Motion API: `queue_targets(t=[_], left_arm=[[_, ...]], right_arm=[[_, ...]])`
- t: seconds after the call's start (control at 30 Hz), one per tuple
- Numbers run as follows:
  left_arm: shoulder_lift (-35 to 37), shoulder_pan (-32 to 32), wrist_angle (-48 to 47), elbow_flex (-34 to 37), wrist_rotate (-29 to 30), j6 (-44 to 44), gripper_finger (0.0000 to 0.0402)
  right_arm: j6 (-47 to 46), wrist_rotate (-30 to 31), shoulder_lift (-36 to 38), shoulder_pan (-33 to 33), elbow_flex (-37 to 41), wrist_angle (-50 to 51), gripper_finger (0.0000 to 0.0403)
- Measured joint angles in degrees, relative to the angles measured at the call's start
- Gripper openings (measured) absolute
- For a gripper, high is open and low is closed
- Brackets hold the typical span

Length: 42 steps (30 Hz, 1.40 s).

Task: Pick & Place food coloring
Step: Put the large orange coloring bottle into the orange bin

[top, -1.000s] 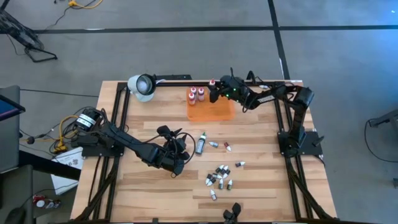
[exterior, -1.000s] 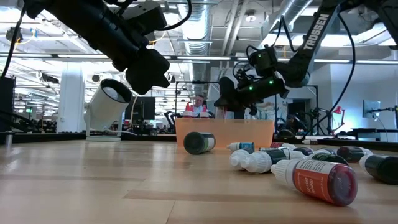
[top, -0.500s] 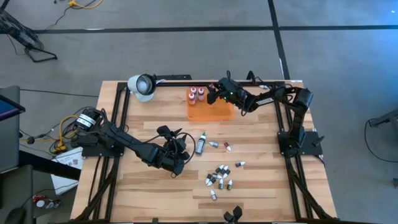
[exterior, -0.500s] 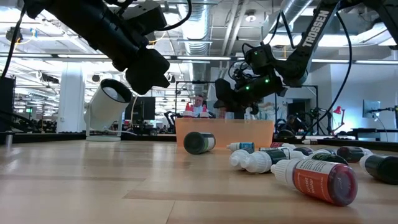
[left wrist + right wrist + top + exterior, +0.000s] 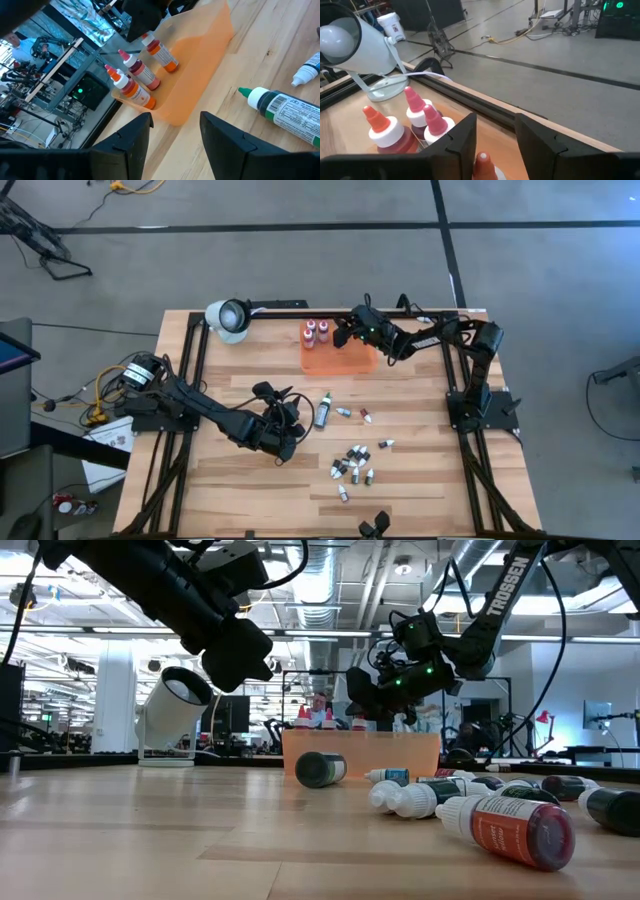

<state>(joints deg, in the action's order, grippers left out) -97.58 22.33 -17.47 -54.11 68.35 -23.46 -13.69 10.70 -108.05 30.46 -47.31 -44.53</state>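
Three red and orange food coloring bottles (image 5: pixel 315 332) with white caps stand at the far left of the orange tray (image 5: pixel 345 358). A fourth bottle (image 5: pixel 161 54) stands beside them on the tray; its pink tip (image 5: pixel 481 159) pokes up between the fingers of my right gripper (image 5: pixel 343 332), which is not yet shut on it. My left gripper (image 5: pixel 290 425) hangs open above the table's middle, touching nothing. A green bottle (image 5: pixel 322 410) lies on its side just past it. Several tiny bottles (image 5: pixel 352 462) lie scattered toward the near right. My right gripper is at the fourth bottle's top, holding nothing, coming nearly level from the table's right. The bottle stands upright with its base on the tray.
A white desk lamp (image 5: pixel 228 318) stands at the far left corner beside the tray. Two small bottles (image 5: pixel 354 414) lie right of the green one. Bare wood stretches along the near left of the table.
My right gripper has closed a little. The bottles on the tray have kept their places.
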Motion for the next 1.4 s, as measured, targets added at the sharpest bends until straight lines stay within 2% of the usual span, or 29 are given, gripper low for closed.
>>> queue_targets(t=[0.77, 0.97, 1.4], left_arm=[[0.0, 0.0, 0.2, 0.0, 0.0, 0.0, 0.0169], [0.0, 0.0, 0.2, 0.0, 0.0, 0.0, 0.0169], [0.0, 0.0, 0.2, 0.0, 0.0, 0.0, 0.0169]], right_arm=[[0.7, -0.3, 0.0, -0.8, 0.0, 0.7, 0.0123], [1.7, -1.4, 0.0, -0.8, 0.0, -1.7, 0.0124], [3.7, -1.7, -0.1, -0.3, -2.3, -1.2, 0.0124]])
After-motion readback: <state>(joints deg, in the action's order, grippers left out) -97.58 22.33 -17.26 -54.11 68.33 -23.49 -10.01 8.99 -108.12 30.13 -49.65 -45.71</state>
